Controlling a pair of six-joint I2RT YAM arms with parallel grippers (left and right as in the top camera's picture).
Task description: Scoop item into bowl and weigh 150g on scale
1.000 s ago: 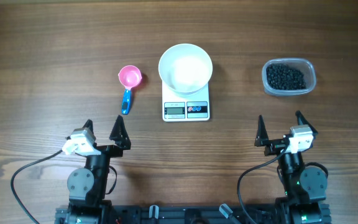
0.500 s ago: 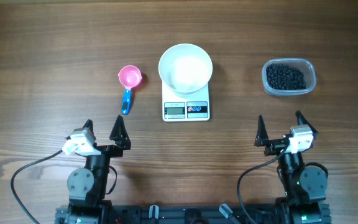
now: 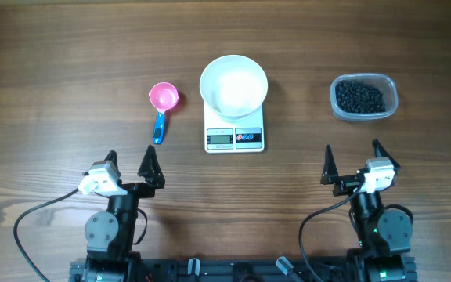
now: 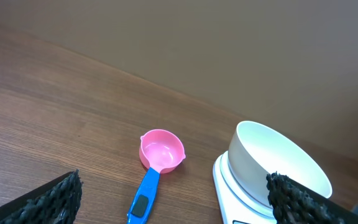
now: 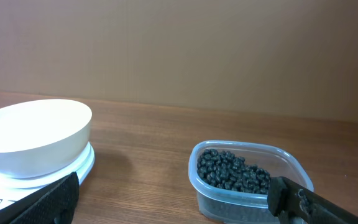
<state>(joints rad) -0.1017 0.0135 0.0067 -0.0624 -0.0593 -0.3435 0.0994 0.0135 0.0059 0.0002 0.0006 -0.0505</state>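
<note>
Place is reading as a robotics lab bench. A left arm (image 3: 110, 223) and a right arm (image 3: 378, 223) are sitting at the near edge of a wood-grain worktop (image 3: 53, 63), black cables (image 3: 45, 202) trailing from both. A plain brown backdrop (image 5: 179, 50) is closing off the far side. A scale (image 3: 235, 139), scoop (image 3: 163, 98) and tub (image 3: 395, 100) are lying spaced out in a row.

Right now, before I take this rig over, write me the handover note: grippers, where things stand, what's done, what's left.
Left gripper: open, empty, near side.
Right gripper: open, empty, near side.
Bowl sits on the scale and looks empty. Beans are in the clear tub, right of the scale. Pink scoop lies left of the scale, untouched.
Done: nothing scooped.
Left: take the scoop, move beans into the bowl, weigh.
</note>
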